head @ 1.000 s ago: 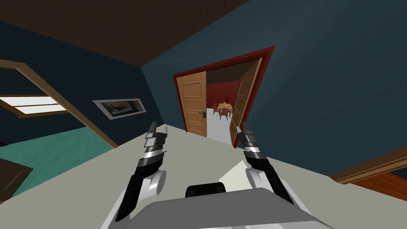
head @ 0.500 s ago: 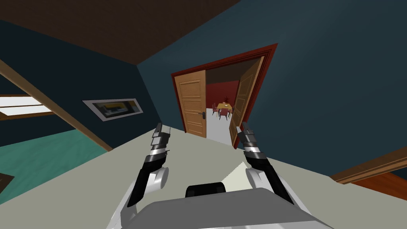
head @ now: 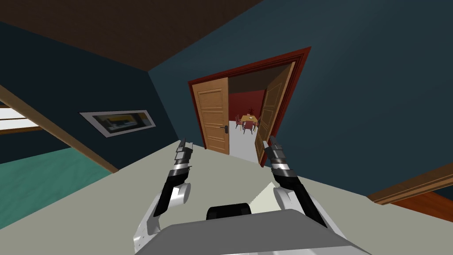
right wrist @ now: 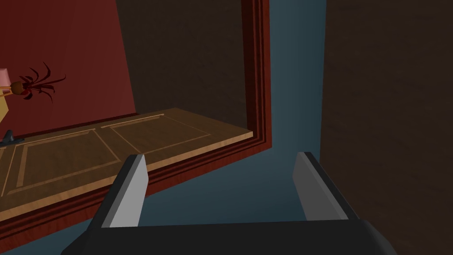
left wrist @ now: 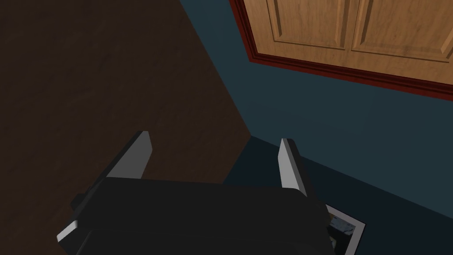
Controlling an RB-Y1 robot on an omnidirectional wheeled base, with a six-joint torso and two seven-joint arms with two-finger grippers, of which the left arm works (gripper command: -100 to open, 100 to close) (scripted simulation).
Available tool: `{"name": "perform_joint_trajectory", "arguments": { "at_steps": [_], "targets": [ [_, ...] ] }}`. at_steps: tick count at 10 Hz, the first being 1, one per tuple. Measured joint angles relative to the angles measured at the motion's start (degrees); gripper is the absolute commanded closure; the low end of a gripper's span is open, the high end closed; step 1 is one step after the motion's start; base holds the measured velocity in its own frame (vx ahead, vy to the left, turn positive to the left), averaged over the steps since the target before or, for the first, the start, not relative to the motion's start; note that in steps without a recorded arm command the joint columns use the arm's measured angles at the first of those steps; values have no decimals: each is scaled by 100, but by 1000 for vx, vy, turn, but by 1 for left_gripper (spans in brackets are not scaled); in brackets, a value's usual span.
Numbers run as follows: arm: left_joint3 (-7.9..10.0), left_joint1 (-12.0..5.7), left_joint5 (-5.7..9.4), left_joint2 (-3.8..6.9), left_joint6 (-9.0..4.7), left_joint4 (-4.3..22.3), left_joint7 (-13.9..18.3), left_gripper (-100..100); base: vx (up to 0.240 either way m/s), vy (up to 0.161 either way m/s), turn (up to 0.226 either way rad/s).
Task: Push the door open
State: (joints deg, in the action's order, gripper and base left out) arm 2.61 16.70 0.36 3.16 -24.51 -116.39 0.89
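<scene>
Where the two arms stretch forward over the pale grey floor (head: 132,177), each ends in one tool, so two tools in all. The left tool (head: 185,144) hangs over the floor short of the door (head: 214,119), touching nothing. Its two fingers (left wrist: 288,164) stand well apart with nothing between them. The right tool (head: 268,141) sits in front of the foot of the doorway's right side. I cannot tell whether it touches the wood there. Its fingers (right wrist: 131,190) are also spread wide and hold nothing.

Set in the dark blue wall (head: 362,88) straight ahead, the door has two wooden leaves inside one dark red frame (head: 252,67). Both leaves stand upright, long axis vertical. The left leaf lies shut, flat in the frame with its panelled face toward me and one dark handle (head: 226,128) at its inner edge. The right leaf (head: 269,113) is hinged at the frame's right side and has swung away into the far room, so it shows almost edge-on. A gap stands open between the two leaves.

On the wall to the left of the doorway hangs one white-framed picture (head: 117,122).

Through the gap shows a red-walled room with one small yellow surface (head: 249,117). Reddish chairs (head: 248,127) stand around it, too small to count. One dark red plant (right wrist: 33,84) stands against the red wall.
</scene>
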Motion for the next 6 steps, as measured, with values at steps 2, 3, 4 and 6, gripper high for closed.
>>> {"name": "perform_joint_trajectory", "arguments": {
  "at_steps": [2, 3, 4, 6],
  "targets": [
    [-7, -179, -21, 17, -9, 283, -2, -100, 93, 30, -47],
    [-7, -286, -32, 24, -9, 447, -6, -100, 92, 26, -39],
    [-4, -370, -37, 43, -14, 592, -3, -100, 92, 17, -44],
    [9, -552, -45, 85, -35, 916, 14, -100, 97, 17, -47]
  ]
}}
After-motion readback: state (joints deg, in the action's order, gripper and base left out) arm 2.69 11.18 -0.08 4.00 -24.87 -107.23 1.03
